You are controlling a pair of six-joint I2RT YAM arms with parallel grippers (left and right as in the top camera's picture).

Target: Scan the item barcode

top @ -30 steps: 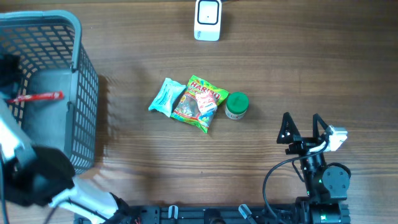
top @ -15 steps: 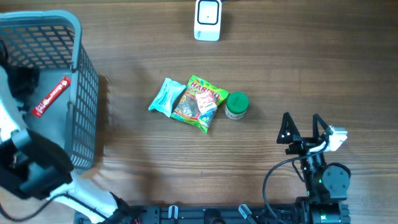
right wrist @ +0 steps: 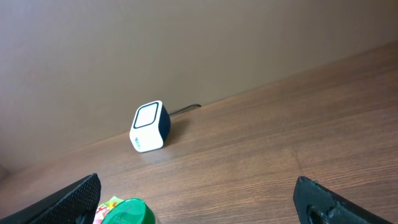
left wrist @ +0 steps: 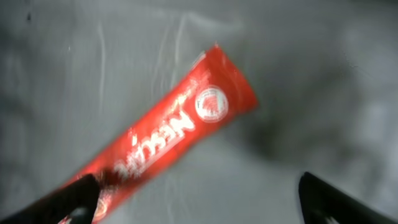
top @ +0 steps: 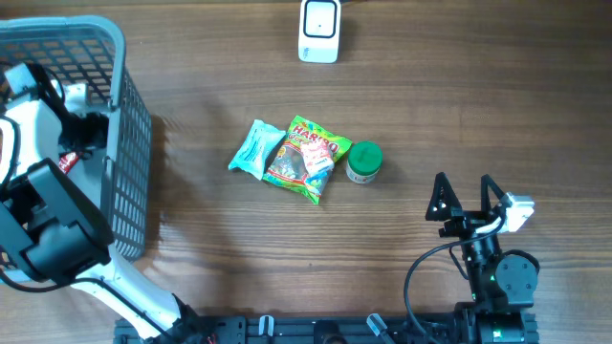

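Where the red stick lies on the basket floor, its white lettering reads NESCAFÉ. Above it the left hand is spread wide, gripping nothing; one fingertip overlaps the stick's lower end. Over the counter the right hand is wide open and empty. The gummy bag reads HARIBO.

Soft, even light; close up, the red sachet seems blurred.

Black right gripper, looping cable, black-and-white left arm
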